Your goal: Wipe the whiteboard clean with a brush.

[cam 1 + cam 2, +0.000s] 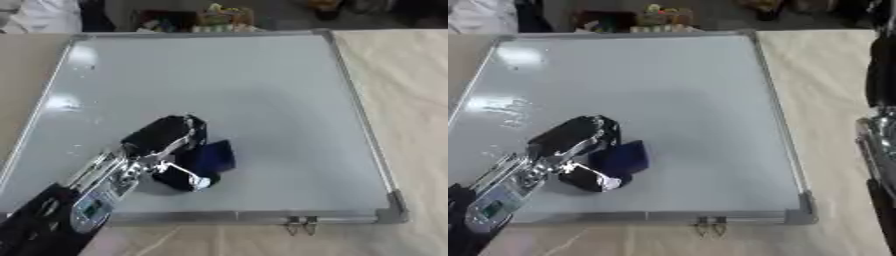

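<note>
A large whiteboard [227, 80] with a metal frame lies flat on the wooden table, its surface looking blank grey-white. My left hand [166, 137] comes in from the lower left and rests on the board's lower left part, fingers curled round a dark blue brush [213, 156] that presses on the board. The brush sticks out to the right of the hand. My right arm [878, 140] shows along the right edge of the right eye view; its hand is partly in sight, held high above the table.
Bare wooden table [411, 100] lies to the right of the board and in front of it. Two small metal clips [299, 226] hang at the board's front edge. Clutter and a person in white stand beyond the far edge.
</note>
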Motion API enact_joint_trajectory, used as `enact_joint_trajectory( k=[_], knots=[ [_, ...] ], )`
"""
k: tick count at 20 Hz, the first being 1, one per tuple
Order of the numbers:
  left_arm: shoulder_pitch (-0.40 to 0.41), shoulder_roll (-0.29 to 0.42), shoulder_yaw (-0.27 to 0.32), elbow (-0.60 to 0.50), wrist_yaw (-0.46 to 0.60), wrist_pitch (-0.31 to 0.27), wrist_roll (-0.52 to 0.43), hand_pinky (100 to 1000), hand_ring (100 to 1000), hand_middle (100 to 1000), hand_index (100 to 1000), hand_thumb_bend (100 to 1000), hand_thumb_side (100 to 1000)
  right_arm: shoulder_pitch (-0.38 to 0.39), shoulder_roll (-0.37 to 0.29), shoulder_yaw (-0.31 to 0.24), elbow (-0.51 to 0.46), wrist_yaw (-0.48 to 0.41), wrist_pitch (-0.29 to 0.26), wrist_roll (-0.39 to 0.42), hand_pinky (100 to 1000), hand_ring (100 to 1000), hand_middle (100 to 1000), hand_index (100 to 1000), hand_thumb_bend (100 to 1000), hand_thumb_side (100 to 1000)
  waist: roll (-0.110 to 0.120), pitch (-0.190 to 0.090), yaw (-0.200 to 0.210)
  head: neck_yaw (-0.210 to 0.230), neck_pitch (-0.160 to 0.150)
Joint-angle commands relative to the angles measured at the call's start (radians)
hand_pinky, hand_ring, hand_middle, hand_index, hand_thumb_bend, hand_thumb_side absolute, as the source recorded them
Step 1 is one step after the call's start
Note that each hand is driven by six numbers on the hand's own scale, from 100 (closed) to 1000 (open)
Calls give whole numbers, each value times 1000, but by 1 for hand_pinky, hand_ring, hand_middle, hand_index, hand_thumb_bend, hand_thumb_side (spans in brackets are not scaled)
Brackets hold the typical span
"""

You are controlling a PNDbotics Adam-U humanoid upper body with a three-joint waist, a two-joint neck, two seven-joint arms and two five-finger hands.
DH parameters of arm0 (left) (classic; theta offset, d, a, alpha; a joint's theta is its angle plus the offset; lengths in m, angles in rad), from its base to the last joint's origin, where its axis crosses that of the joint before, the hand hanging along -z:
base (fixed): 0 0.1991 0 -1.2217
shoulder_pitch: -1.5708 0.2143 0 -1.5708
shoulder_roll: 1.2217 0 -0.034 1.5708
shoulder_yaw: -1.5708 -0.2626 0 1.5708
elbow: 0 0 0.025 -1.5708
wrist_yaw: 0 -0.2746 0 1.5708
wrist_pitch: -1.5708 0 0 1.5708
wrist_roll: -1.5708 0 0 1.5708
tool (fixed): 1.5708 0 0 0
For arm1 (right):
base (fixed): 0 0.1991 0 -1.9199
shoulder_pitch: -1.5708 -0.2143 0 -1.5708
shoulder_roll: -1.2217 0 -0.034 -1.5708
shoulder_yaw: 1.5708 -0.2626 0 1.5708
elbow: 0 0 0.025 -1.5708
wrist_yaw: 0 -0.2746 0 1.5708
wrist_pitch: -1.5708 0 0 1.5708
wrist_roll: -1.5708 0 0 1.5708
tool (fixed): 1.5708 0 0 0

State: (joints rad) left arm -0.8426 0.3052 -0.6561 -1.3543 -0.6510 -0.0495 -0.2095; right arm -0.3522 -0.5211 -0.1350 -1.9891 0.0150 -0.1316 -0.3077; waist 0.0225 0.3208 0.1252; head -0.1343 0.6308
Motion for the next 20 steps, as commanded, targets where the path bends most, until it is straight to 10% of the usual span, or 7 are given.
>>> enact_joint_trajectory(
  k=[1,20],
  knots=[
    [-7,0,8,5,0,-5,3,512,714,529,313,415,310,-12,-12,-12,-11,-7,-2,3,839,814,743,891,100,1000,-3,-15,0,3,-10],
    [-13,18,10,-20,4,0,-1,446,599,490,304,331,264,-10,-12,-11,-11,-15,-2,7,838,813,743,891,100,1000,-5,-25,9,6,-16]
  ],
)
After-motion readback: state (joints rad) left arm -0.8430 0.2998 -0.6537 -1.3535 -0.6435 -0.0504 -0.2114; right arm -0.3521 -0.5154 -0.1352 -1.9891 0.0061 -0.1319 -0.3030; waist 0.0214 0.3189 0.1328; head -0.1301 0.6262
